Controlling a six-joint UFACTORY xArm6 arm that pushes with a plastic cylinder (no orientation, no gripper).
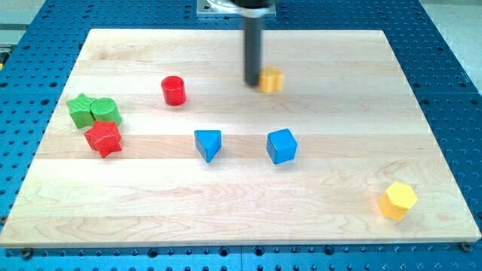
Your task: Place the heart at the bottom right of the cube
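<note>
Blurred yellow heart [272, 79], partly hidden by my tip [252, 82]
Both sit above the blue cube [282, 146]; the rod carries no claw.

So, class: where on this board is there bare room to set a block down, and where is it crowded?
Free: the wood between the blue cube and the yellow hexagonal block, and the strip along the view's bottom under the blue triangular block. Crowded: the view's left, where two green blocks and the red star touch. My tip sits beside the yellow heart.
</note>
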